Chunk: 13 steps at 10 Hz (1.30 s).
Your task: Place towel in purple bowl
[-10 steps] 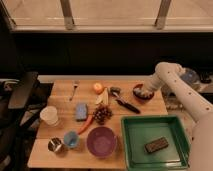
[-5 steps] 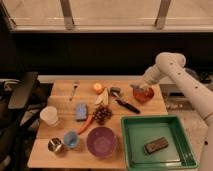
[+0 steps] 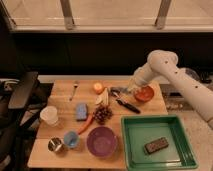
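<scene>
A small blue folded towel (image 3: 81, 111) lies flat on the wooden table (image 3: 60, 100), left of centre. The purple bowl (image 3: 101, 141) stands empty near the table's front edge, below and to the right of the towel. My gripper (image 3: 131, 90) is at the back right of the table, well above the surface beside an orange bowl (image 3: 145, 93). It is far from both the towel and the purple bowl. The white arm (image 3: 165, 65) reaches in from the right.
A green tray (image 3: 131, 150) with a dark bar (image 3: 156, 145) sits at front right. A white cup (image 3: 49, 115), blue cup (image 3: 70, 139), metal cup (image 3: 55, 145), carrot (image 3: 86, 124), grapes (image 3: 103, 114), orange (image 3: 98, 87), fork (image 3: 74, 90) and black-handled tool (image 3: 127, 104) lie around. A dark chair (image 3: 20, 95) stands left.
The arm has swung up and to the left, and the gripper has shifted a little left from over the orange bowl to its left side. The objects on the table have not moved.
</scene>
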Each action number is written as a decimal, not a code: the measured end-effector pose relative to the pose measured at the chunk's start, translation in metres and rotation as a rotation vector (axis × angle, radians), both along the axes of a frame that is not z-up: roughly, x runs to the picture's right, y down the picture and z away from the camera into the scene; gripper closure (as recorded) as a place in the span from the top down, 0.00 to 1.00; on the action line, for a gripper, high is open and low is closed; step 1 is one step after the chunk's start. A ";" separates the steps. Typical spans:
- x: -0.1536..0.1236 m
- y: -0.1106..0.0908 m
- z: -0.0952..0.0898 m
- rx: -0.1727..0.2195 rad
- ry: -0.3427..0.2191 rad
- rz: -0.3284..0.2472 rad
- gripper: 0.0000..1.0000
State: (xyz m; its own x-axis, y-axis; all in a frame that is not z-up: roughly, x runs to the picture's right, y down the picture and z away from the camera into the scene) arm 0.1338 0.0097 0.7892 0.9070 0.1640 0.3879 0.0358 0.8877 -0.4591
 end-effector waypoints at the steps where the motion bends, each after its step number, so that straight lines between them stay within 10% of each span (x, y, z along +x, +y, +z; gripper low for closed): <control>1: -0.015 0.018 -0.011 -0.021 -0.024 -0.007 0.00; 4: -0.035 0.065 -0.033 -0.076 -0.046 -0.042 0.00; 13: -0.052 0.086 -0.051 -0.061 -0.075 -0.107 0.00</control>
State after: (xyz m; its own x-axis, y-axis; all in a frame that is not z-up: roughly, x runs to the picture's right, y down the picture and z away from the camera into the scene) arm 0.0820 0.0959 0.7387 0.8895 0.0937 0.4472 0.1645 0.8474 -0.5048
